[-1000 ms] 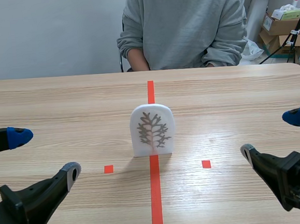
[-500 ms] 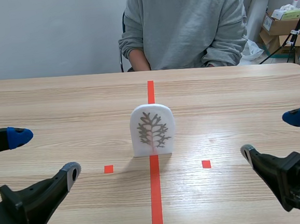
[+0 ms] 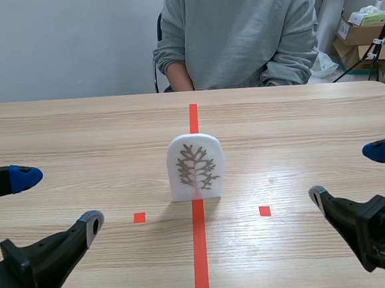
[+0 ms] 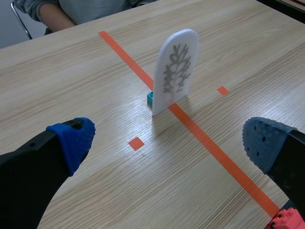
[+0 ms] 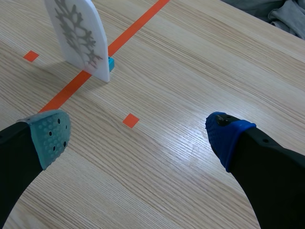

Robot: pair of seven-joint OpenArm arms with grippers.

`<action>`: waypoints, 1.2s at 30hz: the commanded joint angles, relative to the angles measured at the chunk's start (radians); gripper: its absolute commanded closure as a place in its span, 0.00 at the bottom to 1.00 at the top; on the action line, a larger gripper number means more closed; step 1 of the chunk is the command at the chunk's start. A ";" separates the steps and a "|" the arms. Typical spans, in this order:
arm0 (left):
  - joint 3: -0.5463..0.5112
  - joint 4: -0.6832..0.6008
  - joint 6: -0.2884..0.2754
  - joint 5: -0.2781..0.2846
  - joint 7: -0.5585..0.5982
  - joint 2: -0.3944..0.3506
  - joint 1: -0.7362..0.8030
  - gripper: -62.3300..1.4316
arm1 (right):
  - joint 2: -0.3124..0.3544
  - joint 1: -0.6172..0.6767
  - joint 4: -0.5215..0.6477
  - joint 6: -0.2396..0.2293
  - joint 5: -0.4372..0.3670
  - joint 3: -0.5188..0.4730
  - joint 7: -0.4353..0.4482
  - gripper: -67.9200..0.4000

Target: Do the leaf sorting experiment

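Observation:
A white arched panel (image 3: 196, 167) with a grey branching leaf pattern stands upright on the red tape line at the table's middle. It is also ahead of both grippers, as the panel (image 4: 175, 71) and the panel (image 5: 78, 36). A small teal block (image 4: 150, 98) sits against its base on the far side, also seen as the teal block (image 5: 111, 63). My left gripper (image 3: 58, 201) hovers open at the near left, with nothing between its fingers (image 4: 71, 140). My right gripper (image 3: 348, 172) hovers open at the near right, its fingers (image 5: 228, 133) likewise holding nothing.
A person in a grey sweatshirt (image 3: 237, 34) sits across the table, forearms at the far edge. Cardboard boxes (image 3: 364, 34) stand behind at the right. A small red ridged piece (image 4: 286, 220) lies by my left gripper's right finger.
The person across the table has shifted slightly. Neither arm nor the panel has moved.

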State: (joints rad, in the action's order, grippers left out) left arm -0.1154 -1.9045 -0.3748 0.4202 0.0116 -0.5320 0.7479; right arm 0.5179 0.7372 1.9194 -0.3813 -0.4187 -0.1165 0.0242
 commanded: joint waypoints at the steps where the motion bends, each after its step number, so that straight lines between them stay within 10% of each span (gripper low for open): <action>1: -0.004 -0.010 -0.002 0.006 0.014 0.005 -0.003 0.00 | 0.003 -0.008 0.010 -0.001 -0.008 -0.007 0.015 0.15; 23: 0.028 0.019 -0.016 0.006 -0.016 -0.003 -0.091 0.00 | 0.003 -0.008 0.010 -0.004 -0.008 -0.007 0.000 0.15; 36: 0.408 0.584 -0.041 0.002 -0.009 -0.025 -0.709 0.00 | 0.003 -0.008 0.010 -0.004 -0.008 -0.007 0.000 0.15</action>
State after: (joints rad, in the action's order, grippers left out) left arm 0.2893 -1.3025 -0.4160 0.4133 -0.0147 -0.5716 0.0628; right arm 0.5179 0.7372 1.9194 -0.3851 -0.4187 -0.1165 0.0132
